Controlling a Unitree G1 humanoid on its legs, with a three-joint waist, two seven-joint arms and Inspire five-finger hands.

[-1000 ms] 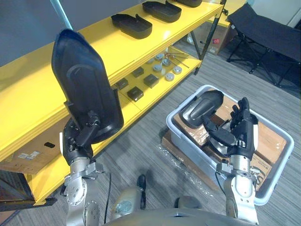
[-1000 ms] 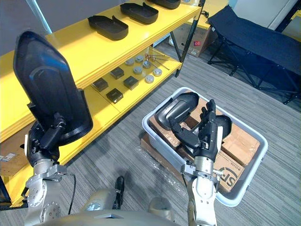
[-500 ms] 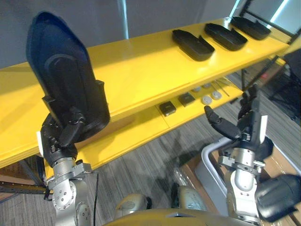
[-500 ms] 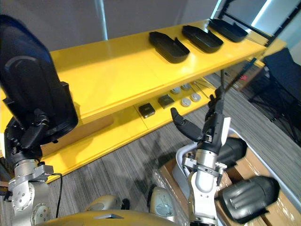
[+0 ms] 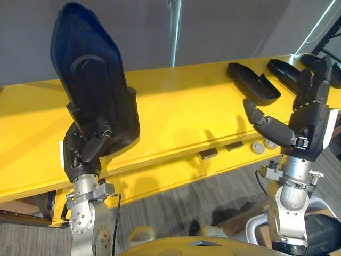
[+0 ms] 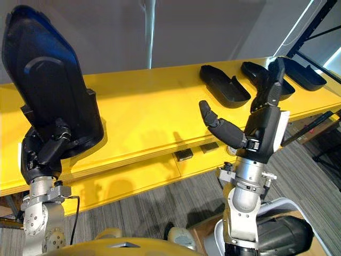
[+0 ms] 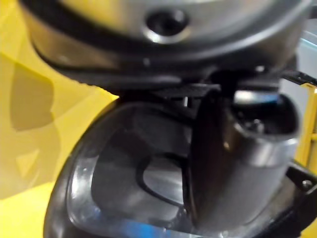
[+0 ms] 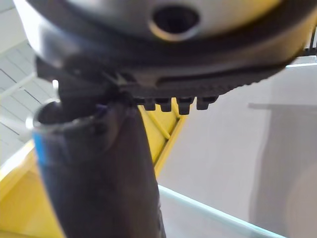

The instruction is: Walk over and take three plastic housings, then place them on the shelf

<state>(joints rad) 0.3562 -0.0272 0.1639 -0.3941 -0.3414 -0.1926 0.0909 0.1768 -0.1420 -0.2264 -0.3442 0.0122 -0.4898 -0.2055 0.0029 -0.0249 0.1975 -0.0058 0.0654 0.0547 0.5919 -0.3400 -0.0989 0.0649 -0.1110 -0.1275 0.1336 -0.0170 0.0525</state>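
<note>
My left hand [image 5: 84, 156] is shut on a large black plastic housing [image 5: 91, 88] and holds it upright in front of the yellow shelf's top board [image 5: 176, 114]. The left wrist view has the housing [image 7: 119, 183] right under a curled finger. My right hand [image 6: 264, 120] is raised at the right, open, fingers straight up and thumb spread, with nothing in it. Three more black housings lie in a row on the top board at the far right: [image 6: 224, 85], [image 6: 266, 79], [image 6: 306, 76]. Another housing [image 6: 279, 236] lies low at the right in a pale bin.
The shelf's lower board [image 5: 160, 173] carries small dark blocks [image 5: 209, 153] and round metal discs [image 5: 258, 148]. A grey wall [image 5: 213, 26] stands behind the shelf. The left and middle of the top board are bare yellow. Grey carpet [image 6: 154, 213] lies below.
The whole view has swung from the bin toward the shelf, which now fills the front. My right hand has risen higher. The left hand still holds the housing upright.
</note>
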